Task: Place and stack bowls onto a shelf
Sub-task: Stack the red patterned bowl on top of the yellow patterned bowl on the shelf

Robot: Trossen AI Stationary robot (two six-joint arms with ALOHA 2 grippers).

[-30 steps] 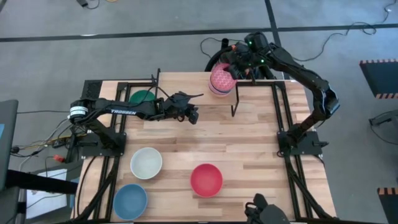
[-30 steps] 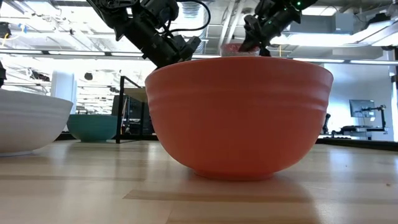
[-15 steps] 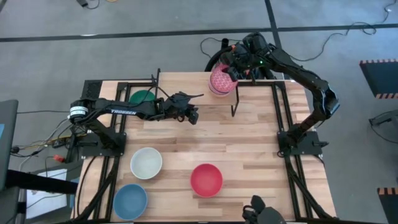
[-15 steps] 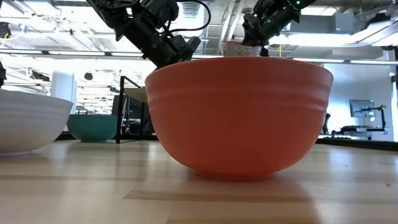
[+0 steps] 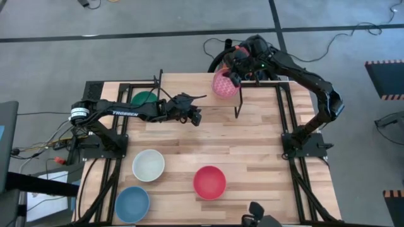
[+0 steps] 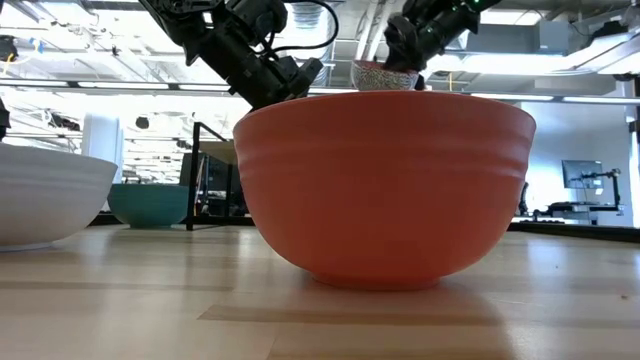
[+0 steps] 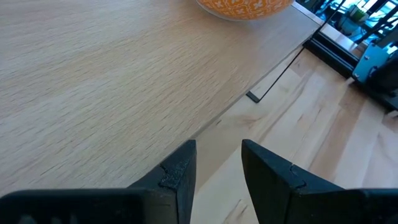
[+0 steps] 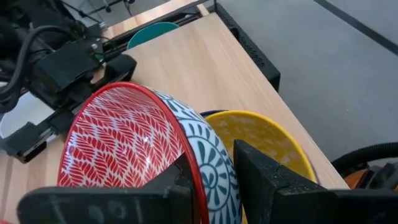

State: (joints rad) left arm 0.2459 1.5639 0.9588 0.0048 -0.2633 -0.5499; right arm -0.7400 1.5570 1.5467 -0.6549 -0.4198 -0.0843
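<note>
The right claw (image 8: pixel 208 171) is clamped on the rim of a tilted pink patterned bowl (image 8: pixel 134 140), held above the light shelf (image 8: pixel 186 59); a yellow bowl (image 8: pixel 267 140) sits just beyond it. The left claw (image 7: pixel 217 165), slightly parted and empty, is held over the shelf edge, plank table (image 7: pixel 317 118) below.

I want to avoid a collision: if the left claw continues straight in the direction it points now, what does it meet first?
Probably the orange patterned bowl standing on the shelf. The left claw hovers open over the board's edge, and that bowl shows ahead of it, though the depth is hard to judge.
</note>
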